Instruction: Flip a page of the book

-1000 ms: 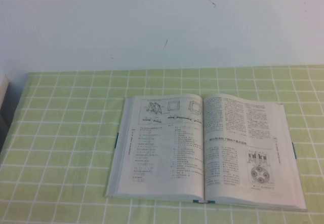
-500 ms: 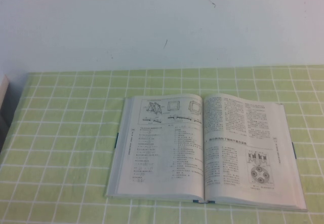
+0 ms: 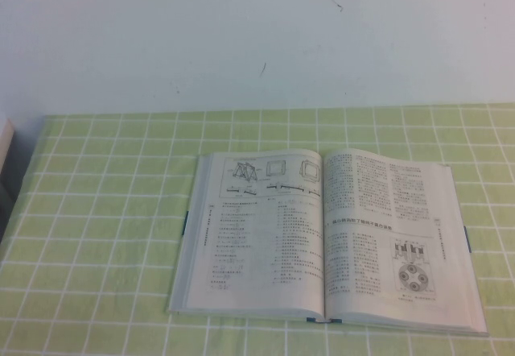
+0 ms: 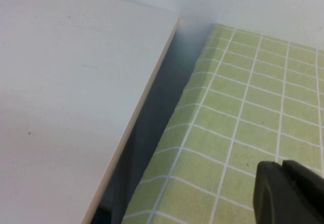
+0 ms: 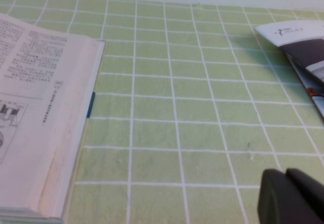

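The book [image 3: 326,239] lies open and flat on the green checked cloth, right of the table's middle. Its right page [image 3: 394,239] carries text columns and the diagram of four circles in a ring near its lower part. The book's right edge also shows in the right wrist view [image 5: 45,107]. Neither arm shows in the high view. My left gripper [image 4: 286,193] is shut and empty over the cloth near the table's left edge. My right gripper [image 5: 286,196] is shut and empty over the cloth, to the right of the book.
A white board [image 4: 66,97] stands off the table's left edge with a dark gap between. A folded leaflet [image 5: 298,46] lies on the cloth to the right of the book. The green checked cloth [image 3: 105,211] covers the table; a white wall stands behind.
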You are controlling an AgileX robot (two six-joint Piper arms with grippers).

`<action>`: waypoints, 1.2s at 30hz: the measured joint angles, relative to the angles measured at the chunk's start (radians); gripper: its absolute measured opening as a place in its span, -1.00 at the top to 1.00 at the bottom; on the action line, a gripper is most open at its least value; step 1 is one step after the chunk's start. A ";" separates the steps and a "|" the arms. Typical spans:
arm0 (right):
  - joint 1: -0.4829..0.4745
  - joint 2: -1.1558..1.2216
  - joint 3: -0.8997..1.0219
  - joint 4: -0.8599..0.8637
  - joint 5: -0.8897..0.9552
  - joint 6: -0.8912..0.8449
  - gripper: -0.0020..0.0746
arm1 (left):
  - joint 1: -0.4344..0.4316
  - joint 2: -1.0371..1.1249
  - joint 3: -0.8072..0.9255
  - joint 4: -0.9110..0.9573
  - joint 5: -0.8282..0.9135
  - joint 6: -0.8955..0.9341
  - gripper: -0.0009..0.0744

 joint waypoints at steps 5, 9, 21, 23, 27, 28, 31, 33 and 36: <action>0.000 0.000 0.000 0.057 0.000 0.002 0.96 | 0.000 0.000 0.000 0.000 0.000 0.000 0.99; 0.000 0.000 0.000 0.137 0.000 0.001 0.96 | 0.000 0.000 0.000 -0.024 -0.004 0.000 0.99; 0.000 0.000 0.000 0.997 -0.062 0.139 0.96 | 0.000 0.000 0.004 -0.756 0.000 -0.132 0.99; 0.000 0.000 0.000 1.006 -0.076 0.088 0.96 | 0.000 0.000 0.004 -0.751 -0.008 -0.130 0.99; 0.000 0.000 0.000 1.004 -0.078 -0.078 0.96 | 0.000 0.000 0.004 -0.725 -0.027 -0.130 0.99; 0.000 0.000 0.000 1.004 -0.078 -0.110 0.96 | 0.000 0.000 0.004 -0.724 -0.029 -0.130 0.99; 0.000 0.000 0.000 1.004 -0.075 -0.216 0.96 | 0.000 0.000 0.004 -0.720 -0.032 -0.095 0.99; 0.000 0.000 -0.002 1.004 -0.075 -0.295 0.96 | -0.009 0.000 0.004 -0.720 -0.045 -0.039 0.99; 0.000 0.020 -0.061 0.995 -0.067 -0.479 0.96 | -0.024 0.000 -0.003 -0.722 -0.083 0.080 0.99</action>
